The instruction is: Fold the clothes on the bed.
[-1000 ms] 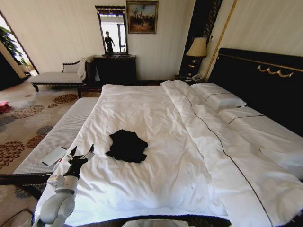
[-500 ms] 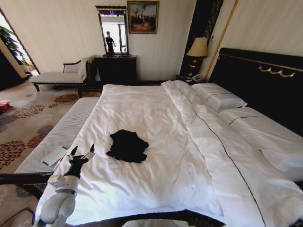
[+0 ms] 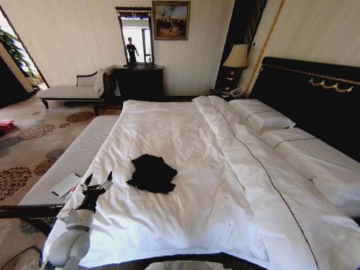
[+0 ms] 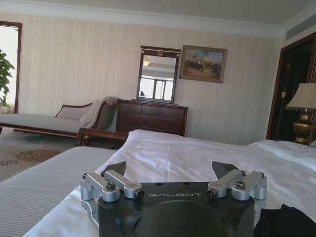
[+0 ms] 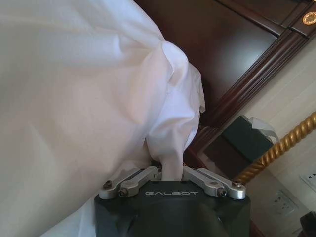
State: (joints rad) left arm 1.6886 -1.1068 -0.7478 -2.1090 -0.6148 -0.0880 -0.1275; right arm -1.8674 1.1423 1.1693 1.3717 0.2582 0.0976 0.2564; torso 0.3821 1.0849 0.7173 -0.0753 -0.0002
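Observation:
The clothes [image 3: 151, 173], a small crumpled black heap, lie on the white duvet of the bed [image 3: 185, 129], toward its near left part. My left gripper [image 3: 97, 182] is open above the duvet's left edge, a short way left of the clothes and apart from them. In the left wrist view the left gripper [image 4: 170, 170] holds nothing, and a dark edge of the clothes [image 4: 289, 222] shows beside it. My right gripper [image 5: 170, 174] has its finger links drawn together on a fold of the white duvet [image 5: 74, 98], which covers its fingertips.
A grey striped bench [image 3: 76, 157] runs along the bed's left side with a flat white item [image 3: 64, 184] on it. Pillows [image 3: 261, 115] and the dark headboard [image 3: 315, 95] are at the right. A chaise [image 3: 67, 91], dresser [image 3: 138, 81] and lamp [image 3: 235, 56] stand at the far wall.
The whole head picture has shifted slightly, so the camera moved. The clothes and the left gripper keep their places relative to the bed.

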